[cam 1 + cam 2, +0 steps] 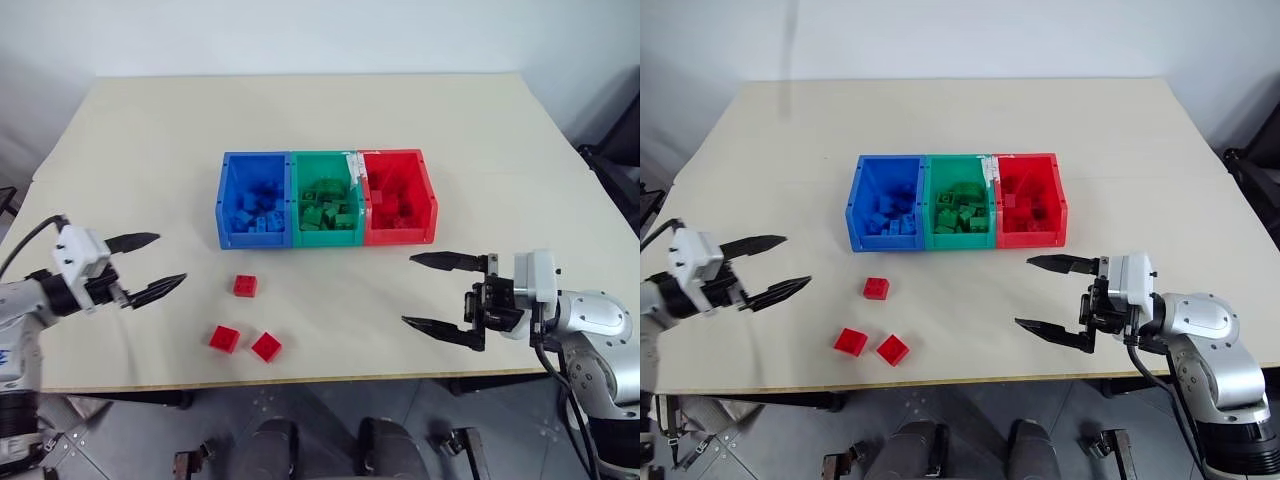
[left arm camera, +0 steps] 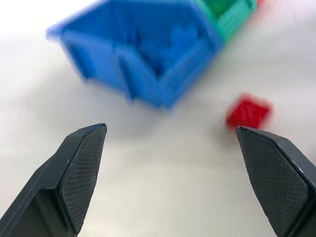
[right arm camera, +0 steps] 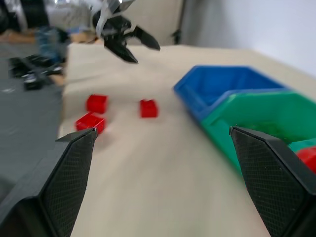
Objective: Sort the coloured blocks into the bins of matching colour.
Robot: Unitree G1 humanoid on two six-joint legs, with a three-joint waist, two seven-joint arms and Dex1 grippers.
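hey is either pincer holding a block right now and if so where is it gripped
Nothing is held. The left pincer and right pincer both stand open over the table, and the three red blocks lie loose on it.

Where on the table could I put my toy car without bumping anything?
The table is bare behind the bins, and also between the red bin and the right pincer. It is crowded at the front left, where three red blocks lie near the left pincer.

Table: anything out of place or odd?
Three red blocks lie loose on the table, in front of the blue bin rather than in the red bin. Nothing spilled or damaged.
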